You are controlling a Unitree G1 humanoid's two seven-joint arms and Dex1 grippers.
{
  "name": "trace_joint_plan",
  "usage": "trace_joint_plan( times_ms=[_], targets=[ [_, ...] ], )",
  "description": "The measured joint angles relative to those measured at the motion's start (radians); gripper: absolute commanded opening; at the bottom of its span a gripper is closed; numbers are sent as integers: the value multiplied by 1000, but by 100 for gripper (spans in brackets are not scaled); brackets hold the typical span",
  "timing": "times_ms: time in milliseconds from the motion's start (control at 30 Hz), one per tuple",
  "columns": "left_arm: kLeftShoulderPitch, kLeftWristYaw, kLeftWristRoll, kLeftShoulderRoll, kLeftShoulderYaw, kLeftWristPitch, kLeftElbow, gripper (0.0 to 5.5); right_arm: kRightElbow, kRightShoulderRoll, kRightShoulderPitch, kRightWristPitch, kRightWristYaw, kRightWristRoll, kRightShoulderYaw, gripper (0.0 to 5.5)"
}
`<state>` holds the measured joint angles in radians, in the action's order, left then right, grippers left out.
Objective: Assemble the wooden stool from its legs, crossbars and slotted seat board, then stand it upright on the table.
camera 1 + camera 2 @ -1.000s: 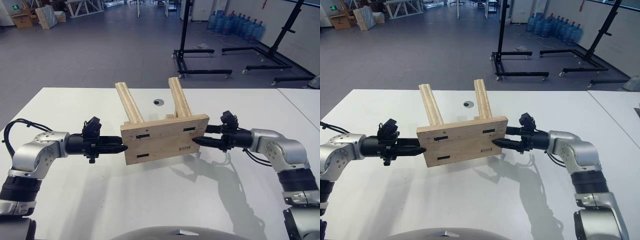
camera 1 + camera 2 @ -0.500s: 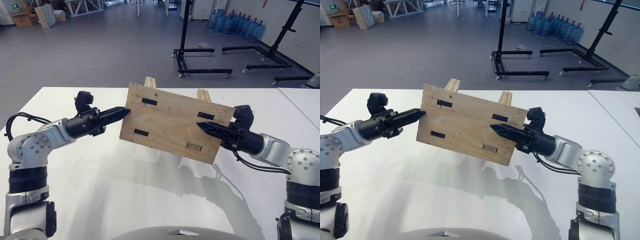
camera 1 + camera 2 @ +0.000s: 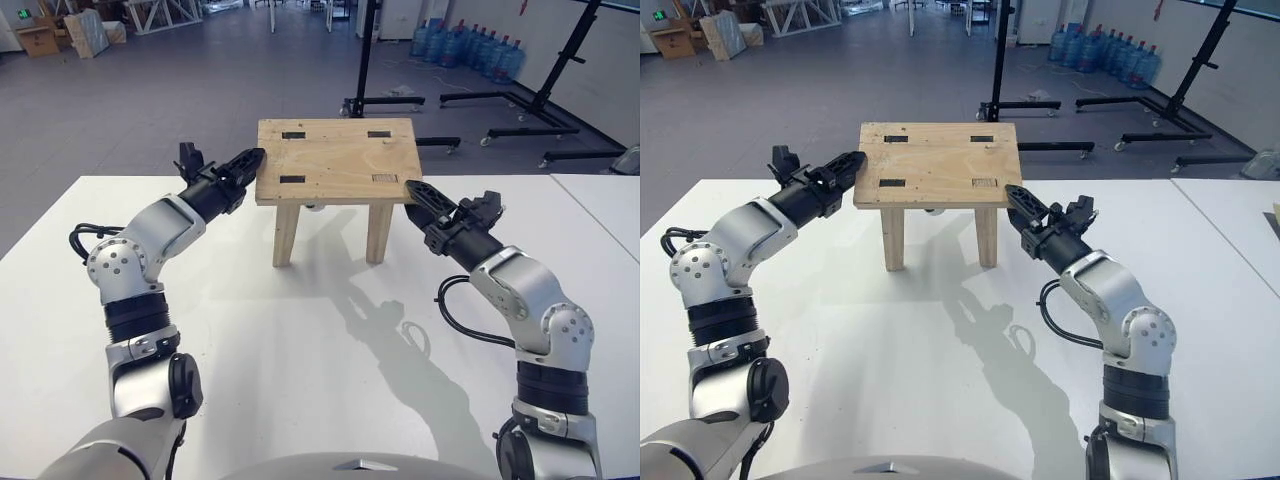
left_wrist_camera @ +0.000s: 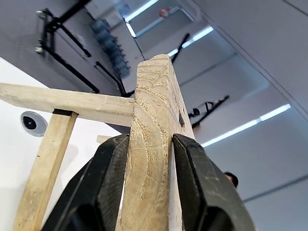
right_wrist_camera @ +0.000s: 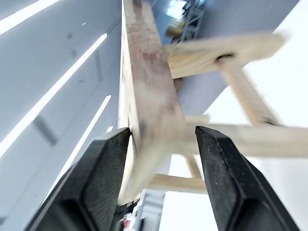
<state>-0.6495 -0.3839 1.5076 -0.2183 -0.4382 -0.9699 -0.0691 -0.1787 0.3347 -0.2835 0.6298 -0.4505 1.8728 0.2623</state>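
Stool found assembled and upright near the far edge of the table; seat board level on top, slots visible; the two near legs appear to bear on the tabletop, though contact of the far legs cannot be confirmed.

Left gripper holds the board's left edge; its fingers pinch the wood on both faces. Right gripper holds the near right corner; its fingers straddle the board closely, top and underside.

Assessment: assembly complete; the step in hand is the final placement. The next move calls for both grippers to spread and back off sideways, level with the board, so as not to tip or drag the stool.
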Motion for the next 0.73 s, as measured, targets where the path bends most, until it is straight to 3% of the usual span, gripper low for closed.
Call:
trace_joint_plan(
  times_ms=[100, 300, 433, 600, 733],
  targets=[
    [-16, -59, 0, 13, -2, 43, -22, 143, 18, -31, 14, -3, -4, -51, -12, 249],
    [-48, -38, -56, 34, 4, 90, -128, 251, -6, -87, 59, -5, 43, -120, -31, 249],
    [-30, 37, -170, 24, 29, 141, -98, 251, -28, -110, 71, -12, 79, -187, -36, 249],
    [135, 92, -512, -64, 120, 267, 130, 251, -65, -110, 120, -117, 109, -564, -78, 249],
    [232, 91, -1042, -140, 388, 521, 250, 251, -8, -40, 120, -230, 198, -924, -115, 249]
  ],
)
